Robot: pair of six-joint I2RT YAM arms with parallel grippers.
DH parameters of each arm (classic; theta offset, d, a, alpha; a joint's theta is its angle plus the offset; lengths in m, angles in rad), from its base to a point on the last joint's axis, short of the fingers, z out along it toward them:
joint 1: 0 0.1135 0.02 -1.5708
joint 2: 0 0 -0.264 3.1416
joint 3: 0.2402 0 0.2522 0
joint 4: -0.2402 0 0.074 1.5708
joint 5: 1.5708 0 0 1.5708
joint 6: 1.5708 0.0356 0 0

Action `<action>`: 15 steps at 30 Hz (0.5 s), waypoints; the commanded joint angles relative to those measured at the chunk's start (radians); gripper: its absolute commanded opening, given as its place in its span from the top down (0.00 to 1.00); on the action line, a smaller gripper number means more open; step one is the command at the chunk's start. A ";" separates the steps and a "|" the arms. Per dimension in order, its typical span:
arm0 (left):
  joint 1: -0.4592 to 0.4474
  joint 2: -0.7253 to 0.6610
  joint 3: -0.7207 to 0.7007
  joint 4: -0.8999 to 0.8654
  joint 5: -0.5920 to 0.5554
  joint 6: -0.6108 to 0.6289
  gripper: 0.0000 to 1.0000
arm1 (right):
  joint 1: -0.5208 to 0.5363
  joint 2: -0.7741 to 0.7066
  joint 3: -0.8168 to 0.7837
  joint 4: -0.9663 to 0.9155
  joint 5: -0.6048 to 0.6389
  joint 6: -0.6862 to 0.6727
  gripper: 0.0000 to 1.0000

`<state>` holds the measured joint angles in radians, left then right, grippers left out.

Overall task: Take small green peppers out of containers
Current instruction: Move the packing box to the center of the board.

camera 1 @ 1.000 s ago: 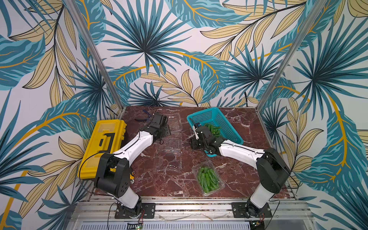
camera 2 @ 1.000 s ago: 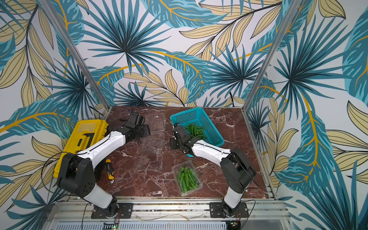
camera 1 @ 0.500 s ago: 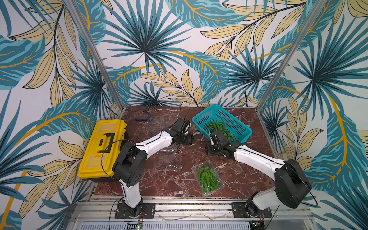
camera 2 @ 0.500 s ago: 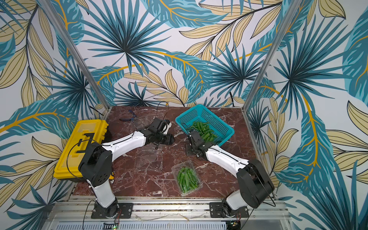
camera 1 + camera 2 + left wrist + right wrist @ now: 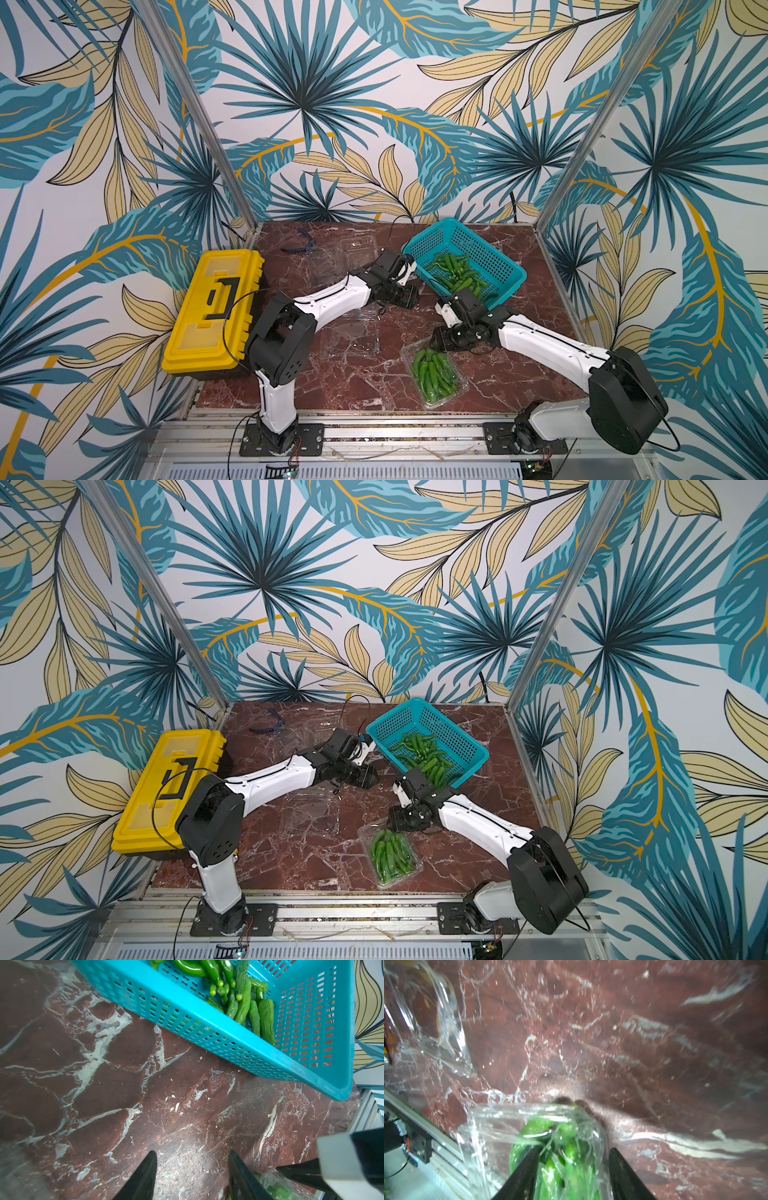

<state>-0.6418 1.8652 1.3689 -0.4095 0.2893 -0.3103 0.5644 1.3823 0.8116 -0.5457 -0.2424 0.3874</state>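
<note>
We can read no text, label, brand or number anywhere — not on the yellow toolbox (image 5: 214, 309), the teal basket (image 5: 490, 253) or the clear containers (image 5: 436, 374).

Counted: three clear containers (image 5: 434, 376) (image 5: 353, 338) (image 5: 355, 249), one teal basket (image 5: 432, 241), one yellow toolbox (image 5: 216, 307), one blue-handled tool (image 5: 309, 243), two robot arms (image 5: 332, 295) (image 5: 540, 340).
Peppers (image 5: 432, 370) are seen in two heaps, in one container and in the basket; no exact count can be made. Two containers are seen empty.
</note>
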 commanded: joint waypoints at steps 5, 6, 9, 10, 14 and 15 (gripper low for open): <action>-0.006 0.015 0.050 0.005 -0.002 0.005 0.44 | 0.000 0.059 -0.027 0.030 -0.066 -0.009 0.49; -0.007 0.015 0.052 0.005 -0.002 0.006 0.44 | 0.000 0.067 -0.025 0.044 -0.068 -0.006 0.51; -0.009 0.014 0.049 0.005 -0.005 0.010 0.44 | -0.001 0.087 -0.014 0.061 -0.053 -0.001 0.65; -0.009 0.014 0.048 0.005 -0.009 0.010 0.44 | -0.001 0.091 -0.008 0.065 -0.048 0.002 0.70; -0.009 0.012 0.045 0.005 -0.009 0.010 0.44 | -0.001 0.105 0.012 0.083 -0.004 0.025 0.79; -0.009 0.011 0.047 0.005 -0.009 0.010 0.44 | -0.001 0.112 0.022 0.087 0.008 0.033 0.80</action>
<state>-0.6476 1.8725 1.3792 -0.4088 0.2882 -0.3099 0.5632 1.4590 0.8280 -0.4652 -0.3019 0.4023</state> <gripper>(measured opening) 0.561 0.210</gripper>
